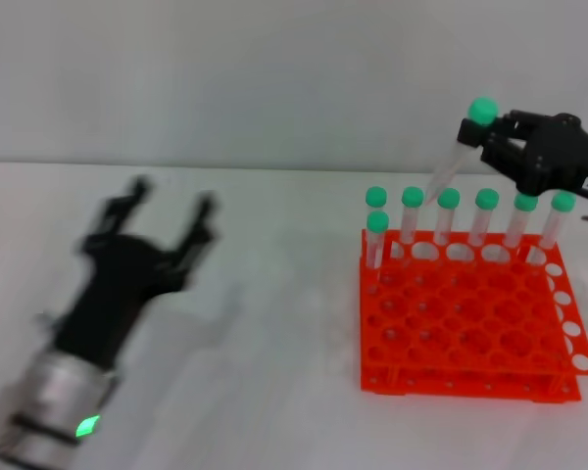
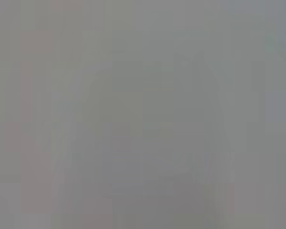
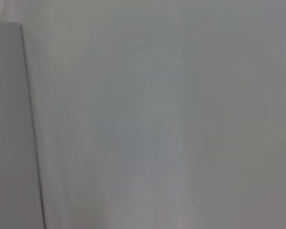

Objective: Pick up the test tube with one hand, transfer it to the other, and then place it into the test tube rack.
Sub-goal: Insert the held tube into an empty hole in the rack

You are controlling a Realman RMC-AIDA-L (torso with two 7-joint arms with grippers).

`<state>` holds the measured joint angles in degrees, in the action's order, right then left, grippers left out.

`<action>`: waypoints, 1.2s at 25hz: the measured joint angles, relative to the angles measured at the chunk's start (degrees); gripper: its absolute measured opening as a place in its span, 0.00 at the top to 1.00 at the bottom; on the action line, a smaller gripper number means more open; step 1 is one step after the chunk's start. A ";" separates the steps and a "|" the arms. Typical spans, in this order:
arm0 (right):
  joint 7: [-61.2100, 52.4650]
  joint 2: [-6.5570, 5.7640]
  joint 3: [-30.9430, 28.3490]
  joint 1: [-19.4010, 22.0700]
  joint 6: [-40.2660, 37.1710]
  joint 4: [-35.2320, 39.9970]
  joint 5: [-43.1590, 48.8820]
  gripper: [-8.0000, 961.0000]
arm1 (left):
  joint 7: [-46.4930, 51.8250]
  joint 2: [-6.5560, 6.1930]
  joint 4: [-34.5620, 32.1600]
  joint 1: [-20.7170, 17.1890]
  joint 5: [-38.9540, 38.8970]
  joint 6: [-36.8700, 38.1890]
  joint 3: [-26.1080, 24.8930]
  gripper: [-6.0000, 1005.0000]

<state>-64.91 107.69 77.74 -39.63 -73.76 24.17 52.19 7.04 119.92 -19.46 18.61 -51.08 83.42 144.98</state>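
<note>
In the head view my right gripper [image 1: 482,132], black with a small white label, is shut on the test tube [image 1: 455,162] near its green cap. It holds the tube tilted above the back row of the orange-red test tube rack [image 1: 470,328]. The rack stands at the right with several other green-capped tubes [image 1: 449,213] upright along its back. My left gripper [image 1: 171,204] is open and empty, over the table at the left, far from the rack. Both wrist views show only plain grey surface.
The white table [image 1: 274,323] runs from the grey back wall to the front edge. Most of the rack's holes in its front rows hold nothing.
</note>
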 joint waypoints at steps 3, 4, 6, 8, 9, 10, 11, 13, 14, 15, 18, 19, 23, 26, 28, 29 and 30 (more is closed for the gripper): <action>0.25 0.02 0.03 -0.01 -0.32 1.70 4.00 0.77 | -0.36 -0.07 2.30 -3.93 -0.08 0.68 -5.35 0.22; 0.23 0.17 0.02 -0.01 -0.28 2.28 4.94 0.77 | -0.34 -0.08 3.36 -4.76 -0.08 0.51 -7.05 0.22; 0.27 0.64 0.04 -0.08 -0.07 2.99 6.06 0.77 | -0.10 -0.08 5.19 -5.55 -0.28 0.04 -8.39 0.22; 0.49 1.23 0.09 -0.31 0.43 3.31 7.02 0.77 | 0.21 -0.10 6.27 -5.70 -1.26 -1.32 -8.64 0.22; 0.61 1.49 0.09 -0.45 0.86 3.49 7.78 0.77 | 0.28 -0.10 6.42 -5.66 -1.58 -2.01 -8.64 0.22; 0.65 1.71 0.09 -0.54 1.23 3.68 8.46 0.77 | 0.28 -0.10 6.43 -5.55 -1.95 -2.84 -8.63 0.22; 0.64 1.93 0.09 -0.62 1.59 3.89 9.38 0.77 | 0.28 -0.11 6.43 -5.34 -2.09 -3.69 -8.63 0.22; 0.60 2.59 0.15 -0.81 2.54 4.16 11.07 0.77 | 0.20 -0.12 6.39 -4.85 -2.16 -5.22 -8.63 0.22; 0.61 2.85 0.18 -0.89 3.01 4.17 11.38 0.77 | 0.11 -0.12 6.32 -4.52 -2.23 -6.07 -8.64 0.22; 0.66 3.18 0.23 -1.02 3.71 4.20 11.84 0.76 | 0.04 -0.13 6.22 -4.27 -2.34 -6.77 -8.66 0.22; 0.72 4.77 0.31 -1.52 7.80 4.62 14.30 0.76 | 0.00 -0.13 6.24 -3.39 -2.61 -8.10 -8.69 0.22; 0.73 5.08 0.29 -1.64 8.84 4.71 14.84 0.76 | -0.02 -0.13 6.32 -3.10 -2.61 -8.33 -8.69 0.22; 0.73 6.64 0.30 -2.26 13.28 4.83 17.12 0.76 | -0.13 -0.13 6.44 -2.50 -2.62 -8.64 -8.72 0.22; 0.59 6.69 0.29 -2.31 13.41 4.88 17.23 0.76 | -0.14 -0.13 6.45 -2.43 -2.63 -8.67 -8.75 0.22; 0.30 6.49 0.15 -2.28 13.15 5.18 17.24 0.76 | -0.15 -0.13 6.46 -2.53 -2.63 -8.68 -8.75 0.22; 0.19 6.37 0.04 -2.21 13.12 5.42 17.24 0.76 | -0.16 -0.13 6.45 -2.59 -2.63 -8.69 -8.75 0.22; 0.16 6.34 -0.03 -2.10 13.19 5.63 17.24 0.76 | -0.16 -0.13 6.46 -2.64 -2.65 -8.70 -8.75 0.22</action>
<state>-64.75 114.02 77.72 -41.73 -60.57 29.79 69.43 6.88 119.79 -13.00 15.97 -53.73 74.72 136.23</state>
